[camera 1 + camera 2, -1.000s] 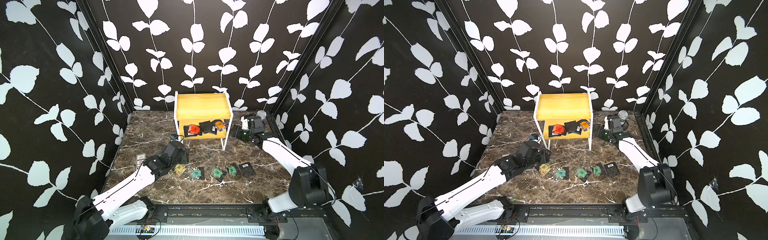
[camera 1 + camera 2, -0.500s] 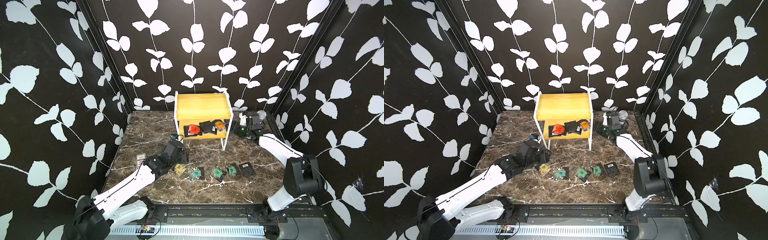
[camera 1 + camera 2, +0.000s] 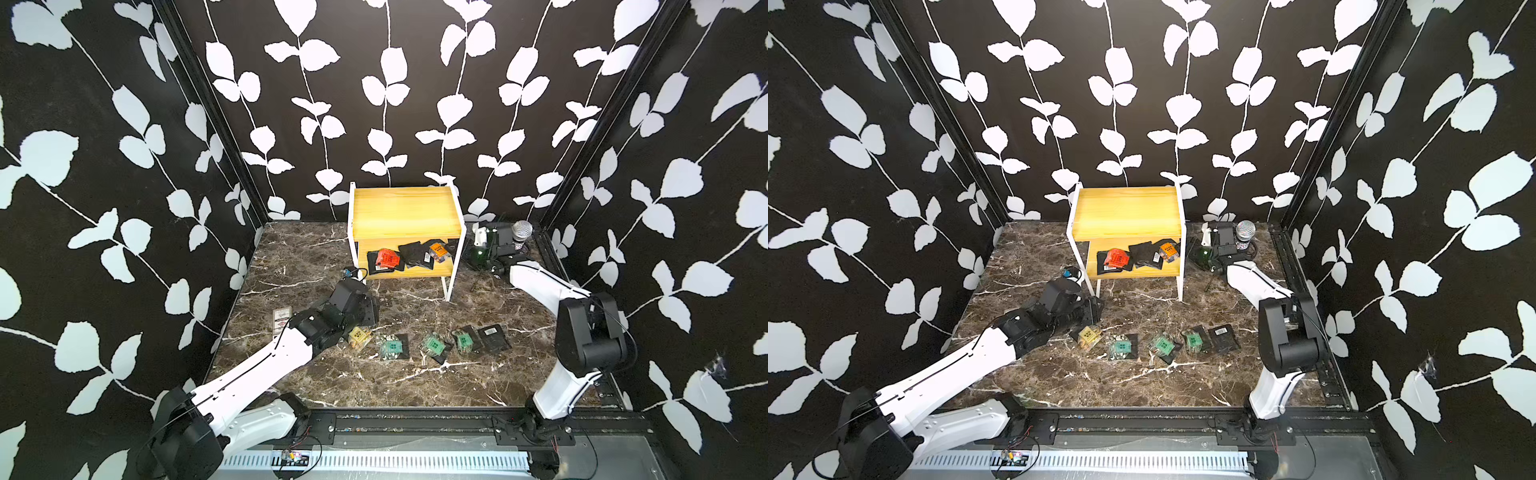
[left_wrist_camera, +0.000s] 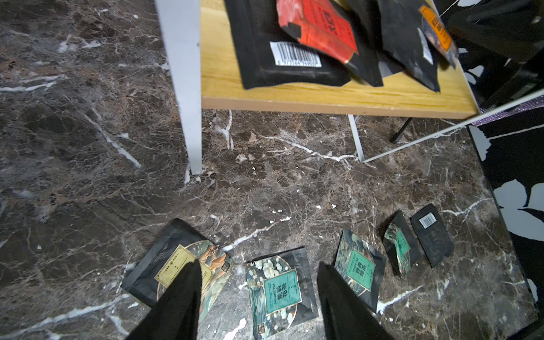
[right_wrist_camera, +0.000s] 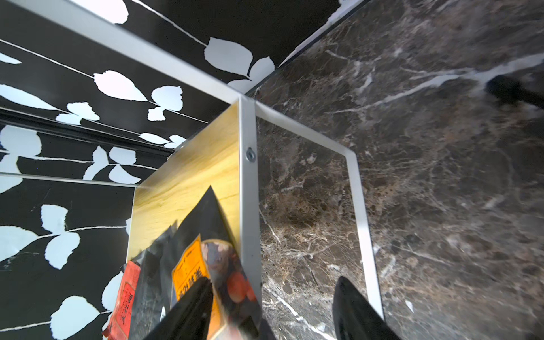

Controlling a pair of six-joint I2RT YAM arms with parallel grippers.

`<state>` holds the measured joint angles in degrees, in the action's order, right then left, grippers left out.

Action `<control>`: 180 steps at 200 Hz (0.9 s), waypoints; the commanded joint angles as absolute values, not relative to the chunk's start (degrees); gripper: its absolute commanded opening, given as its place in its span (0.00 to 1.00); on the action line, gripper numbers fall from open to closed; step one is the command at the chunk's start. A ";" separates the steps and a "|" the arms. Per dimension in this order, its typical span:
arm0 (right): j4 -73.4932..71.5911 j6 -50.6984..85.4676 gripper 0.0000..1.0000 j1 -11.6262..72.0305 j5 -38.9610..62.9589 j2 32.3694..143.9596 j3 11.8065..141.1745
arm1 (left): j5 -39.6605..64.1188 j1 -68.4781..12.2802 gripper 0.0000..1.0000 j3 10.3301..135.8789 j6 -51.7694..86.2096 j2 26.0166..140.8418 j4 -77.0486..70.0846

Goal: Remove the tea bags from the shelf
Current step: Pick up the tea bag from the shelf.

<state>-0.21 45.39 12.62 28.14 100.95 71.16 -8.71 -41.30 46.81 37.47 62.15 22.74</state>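
Right wrist view: right claw [image 5: 273, 281] stands released, nothing held. One finger [image 5: 191, 309] overlaps the orange bag [image 5: 188, 265]. The other finger sits outside, over the floor [image 5: 441, 176], so the white frame bar [image 5: 250, 206] of the shelf [image 5: 188, 170] lies between the jaws. That bag rests at the right end of the lower board [image 3: 419, 272], tilted against the bar, heaped with the red bag [image 3: 387, 258] and black bags [image 3: 413, 254]. Both top views place this claw just beside the shelf's right end, with the heap to its left. Left claw [image 4: 257, 266], likewise released and empty, hangs over the floor bags [image 4: 282, 288], near the shelf's front leg [image 4: 191, 117].

Judgement: the right arm is nearer. The bar obstructs a straight closure on the orange bag and must be cleared first.
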 commanded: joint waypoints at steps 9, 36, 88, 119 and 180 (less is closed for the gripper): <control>-3.34 47.07 0.60 12.41 29.91 102.03 73.65 | -8.36 -40.80 0.57 46.11 36.73 62.14 21.98; -3.60 47.29 0.50 12.40 30.36 102.05 73.19 | -8.22 -40.70 0.57 46.12 36.69 62.20 21.97; -2.20 45.78 0.33 12.28 29.29 99.00 71.66 | -7.84 -40.52 0.56 46.11 36.57 62.66 21.43; -0.65 44.49 0.24 11.91 28.20 96.67 70.80 | -7.37 -40.52 0.56 46.05 36.55 63.00 20.83; 1.38 42.75 0.03 11.68 27.52 92.28 69.69 | -7.10 -40.52 0.56 46.16 36.14 62.94 20.40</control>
<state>0.91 44.31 11.94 28.47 94.70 71.09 -7.46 -40.75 46.76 37.21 63.11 21.56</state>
